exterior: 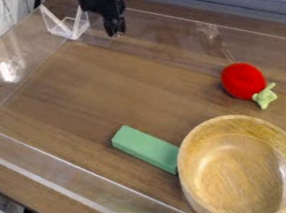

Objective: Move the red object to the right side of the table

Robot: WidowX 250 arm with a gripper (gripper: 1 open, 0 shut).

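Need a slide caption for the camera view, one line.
Robot hand at the table's far edge, away from the red strawberry, green block and wooden bowl.
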